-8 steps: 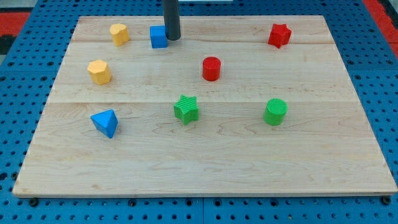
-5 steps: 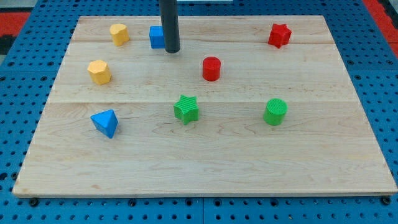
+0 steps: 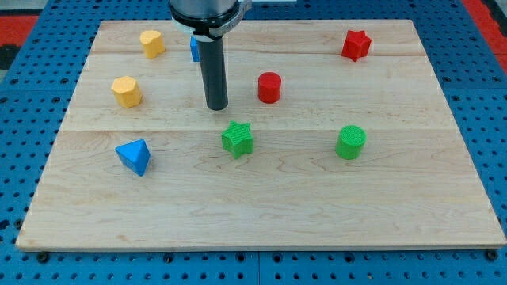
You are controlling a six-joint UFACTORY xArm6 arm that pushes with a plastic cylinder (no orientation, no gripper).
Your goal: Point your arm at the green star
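Observation:
The green star [image 3: 238,138] lies near the middle of the wooden board [image 3: 261,206]. My tip [image 3: 217,106] stands just above and slightly left of the star in the view, a small gap apart, not touching it. The dark rod rises from there to the view's top and hides most of the blue cube [image 3: 193,49] behind it.
A red cylinder [image 3: 269,87] sits right of the tip. A green cylinder [image 3: 350,142] is at the right, a red star [image 3: 356,44] at the top right. Two yellow blocks [image 3: 152,43] [image 3: 127,91] and a blue pyramid [image 3: 133,156] are at the left.
My tip has moved from beside the blue cube down the view toward the green star. No block has moved.

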